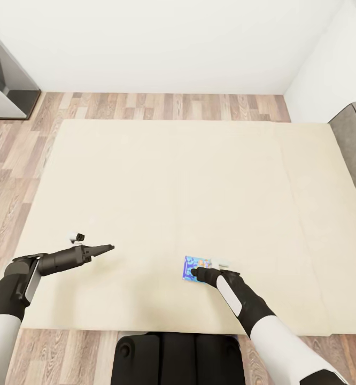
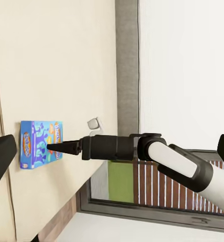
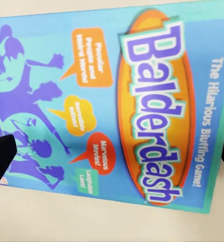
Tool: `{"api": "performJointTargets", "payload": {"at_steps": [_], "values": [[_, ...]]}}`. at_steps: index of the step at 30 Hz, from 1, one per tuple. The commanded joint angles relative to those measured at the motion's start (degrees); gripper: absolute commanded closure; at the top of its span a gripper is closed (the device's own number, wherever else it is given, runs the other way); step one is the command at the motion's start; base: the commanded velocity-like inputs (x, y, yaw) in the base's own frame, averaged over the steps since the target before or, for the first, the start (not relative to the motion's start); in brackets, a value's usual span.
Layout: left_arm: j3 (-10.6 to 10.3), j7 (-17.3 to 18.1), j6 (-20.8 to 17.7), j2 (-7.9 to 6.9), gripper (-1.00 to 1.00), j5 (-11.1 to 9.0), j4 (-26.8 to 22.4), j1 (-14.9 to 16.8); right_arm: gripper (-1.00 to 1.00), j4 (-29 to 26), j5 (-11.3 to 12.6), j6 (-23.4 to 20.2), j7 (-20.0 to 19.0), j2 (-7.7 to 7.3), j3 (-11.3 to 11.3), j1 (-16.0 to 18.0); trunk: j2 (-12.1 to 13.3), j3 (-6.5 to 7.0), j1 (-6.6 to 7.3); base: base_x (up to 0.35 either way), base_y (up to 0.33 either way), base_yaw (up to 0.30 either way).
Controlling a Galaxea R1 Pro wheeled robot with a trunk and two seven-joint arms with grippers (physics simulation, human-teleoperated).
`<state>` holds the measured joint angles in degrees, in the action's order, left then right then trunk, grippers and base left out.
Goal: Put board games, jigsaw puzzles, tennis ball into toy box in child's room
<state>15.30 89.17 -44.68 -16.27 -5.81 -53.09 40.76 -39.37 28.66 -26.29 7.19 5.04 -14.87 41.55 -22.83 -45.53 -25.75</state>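
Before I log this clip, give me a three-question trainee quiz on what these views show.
1. True or false: the right gripper is at the blue board game on the bed.
2. What title is printed on the board game?
A) Balderdash
B) Monopoly
C) Scrabble
3. Fill in: the left gripper holds ____.

Key:
1. True. Its fingers sit at the box, with the cover close up in the right wrist view.
2. A.
3. Nothing. It hangs over bare mattress.
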Motion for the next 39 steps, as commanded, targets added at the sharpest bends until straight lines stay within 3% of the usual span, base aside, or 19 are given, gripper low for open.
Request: {"api": "performJointTargets", "payload": {"at_steps": [1, 39], "values": [[-0.01, 0.22, -0.63, -0.01, -1.00, 0.01, 0.00, 0.02, -1.00, -0.10, 0.61, -0.17, 0.55, -0.03, -0.21, 0.02, -0.09, -0.06, -0.03, 0.000, 0.046, 0.000], [-0.01, 0.22, -0.58, -0.02, -1.00, 0.01, 0.00, 0.02, -1.00, -0.10, 0.61, -0.13, 0.56, 0.06, -0.25, 0.02, -0.09, -0.06, -0.03, 0.000, 0.088, 0.000]]}}
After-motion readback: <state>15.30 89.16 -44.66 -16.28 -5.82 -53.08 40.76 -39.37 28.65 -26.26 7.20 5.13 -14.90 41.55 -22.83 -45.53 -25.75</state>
